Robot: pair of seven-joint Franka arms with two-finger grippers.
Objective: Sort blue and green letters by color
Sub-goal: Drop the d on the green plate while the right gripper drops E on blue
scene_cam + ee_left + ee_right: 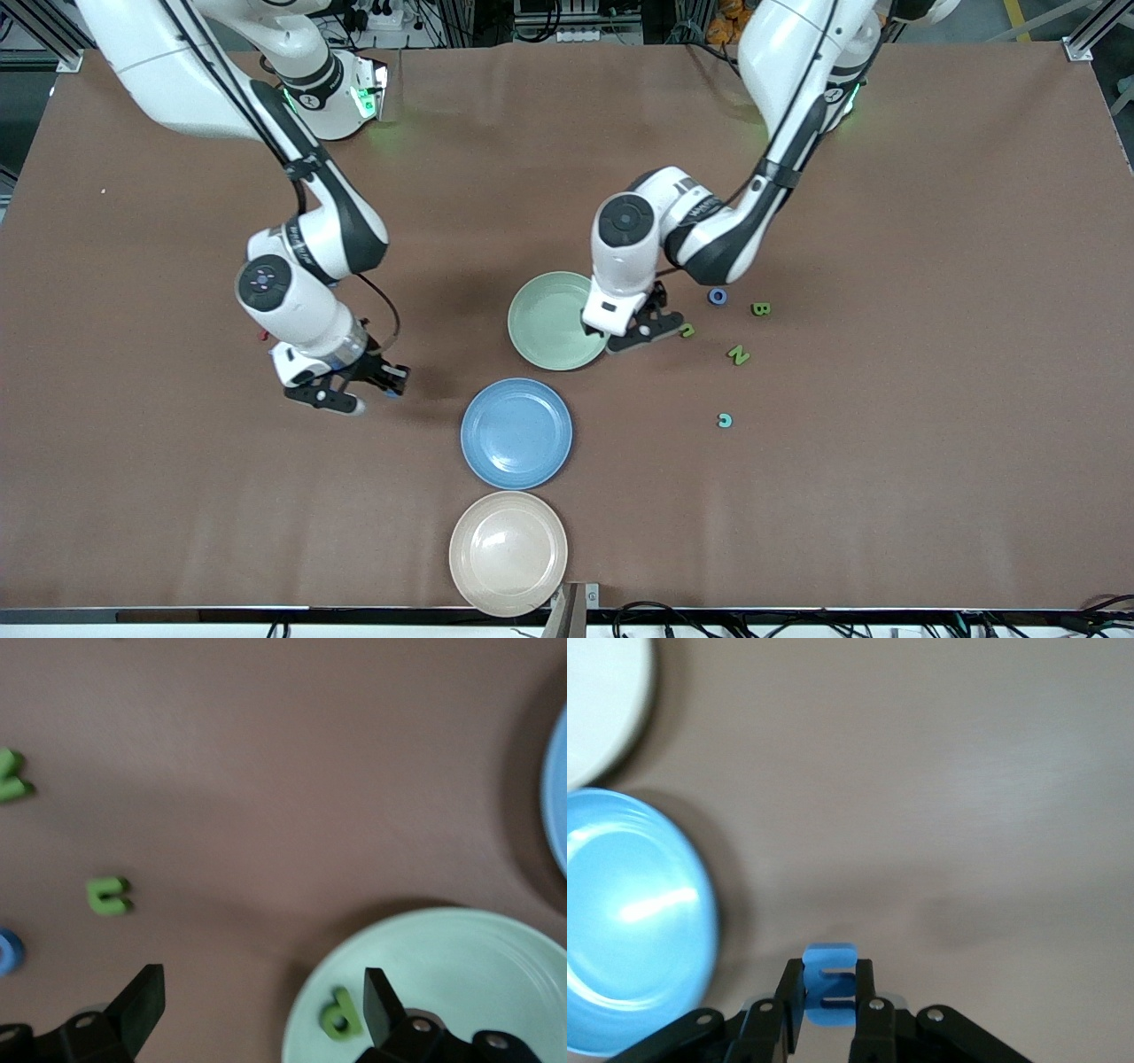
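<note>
My left gripper (642,330) (263,1003) hangs open over the rim of the green plate (540,306) (461,966). A green letter P (340,1013) lies in that plate beside one of its fingers. My right gripper (385,385) (829,997) is shut on a blue letter E (829,957), over bare table beside the blue plate (516,433) (629,921). Loose on the table toward the left arm's end lie a blue O (718,296) (7,950), a green B (760,309), a small green letter (687,330) (109,895), a green N (738,355) (13,777) and a teal C (725,420).
A beige plate (508,553) (602,700) sits nearest the front camera, in line with the blue and green plates. A small dark red piece (263,335) lies on the table beside the right arm's wrist.
</note>
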